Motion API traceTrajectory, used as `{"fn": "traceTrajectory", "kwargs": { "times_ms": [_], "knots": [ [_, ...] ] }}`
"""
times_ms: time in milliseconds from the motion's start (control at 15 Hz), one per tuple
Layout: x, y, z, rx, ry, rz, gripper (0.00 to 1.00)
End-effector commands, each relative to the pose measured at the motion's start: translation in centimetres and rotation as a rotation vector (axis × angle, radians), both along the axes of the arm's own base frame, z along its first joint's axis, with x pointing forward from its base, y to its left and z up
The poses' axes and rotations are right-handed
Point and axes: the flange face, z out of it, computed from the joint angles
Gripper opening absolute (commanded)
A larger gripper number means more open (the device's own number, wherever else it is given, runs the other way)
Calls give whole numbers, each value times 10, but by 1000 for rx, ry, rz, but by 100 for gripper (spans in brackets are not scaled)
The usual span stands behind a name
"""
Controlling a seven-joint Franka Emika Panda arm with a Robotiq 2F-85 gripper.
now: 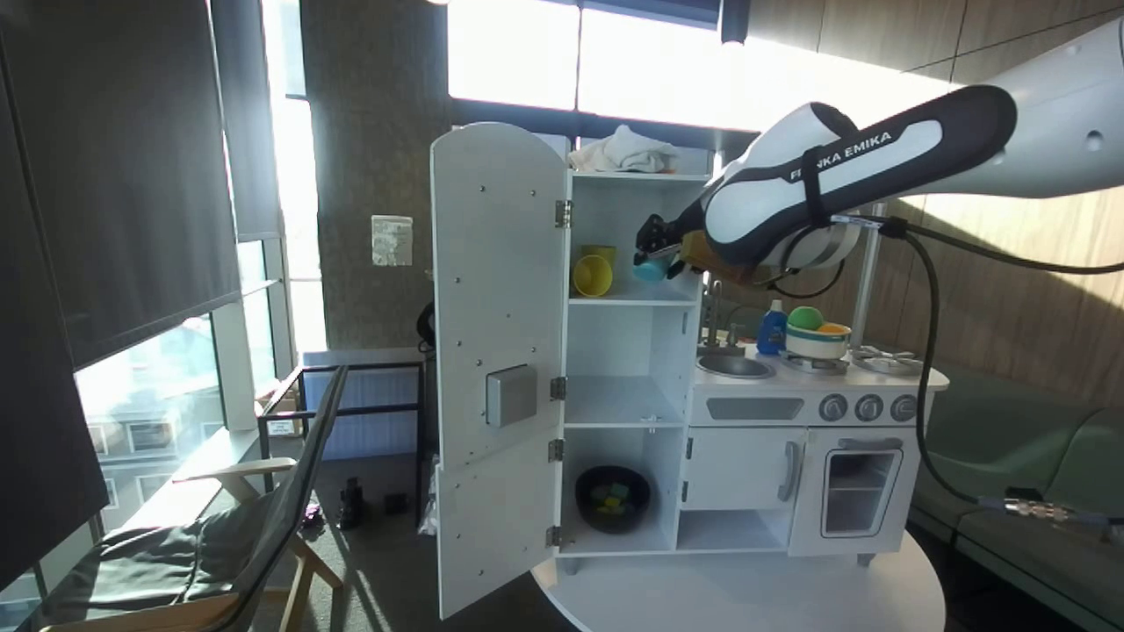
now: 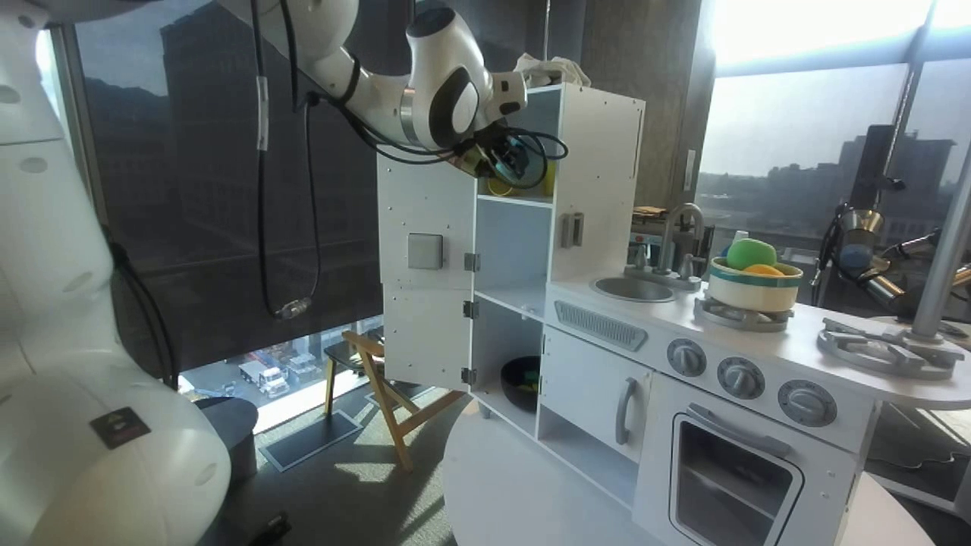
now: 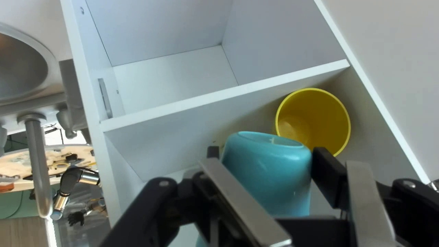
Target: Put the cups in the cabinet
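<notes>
Tool [image 3: 267, 159] pinches teal cup [image 3: 269, 176] at upper compt. [image 1: 606, 202] of cabinet [image 1: 606, 338]; can't tell if cup's inside. Door [image 1: 500, 307] wide open. Same compt.: yellow cup [image 3: 313, 118] on its side, mouth out, 2nd yellow cup [image 1: 600, 252] partly hidden behind. Bottom compt. [image 1: 628, 449]: dark bowl [image 1: 612, 525] w/ green & yellow bits [image 1: 612, 497]. White pot [image 1: 815, 345] w/ green & orange items [image 1: 803, 317] on burner [image 1: 815, 366].

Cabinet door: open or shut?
Open: in both exterior views the door stands swung out on its hinges, baring the shelves.

Hand [image 2: 516, 161] holds blue cup [image 2: 533, 171] at open cabinet [image 2: 596, 168]; yellow cup [image 2: 498, 187] on shelf [image 2: 520, 201].
</notes>
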Motion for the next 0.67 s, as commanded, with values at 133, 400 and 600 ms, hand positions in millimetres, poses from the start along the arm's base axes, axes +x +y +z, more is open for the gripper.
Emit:
{"fn": "traceTrajectory", "kwargs": {
  "times_ms": [133,400,600],
  "knots": [
    [7,-2,-3,-15,-177,-1,44],
    [10,-19,-5,-46,-227,-25,44],
    [8,-39,-3,-94,-244,-42,44]
  ]
}}
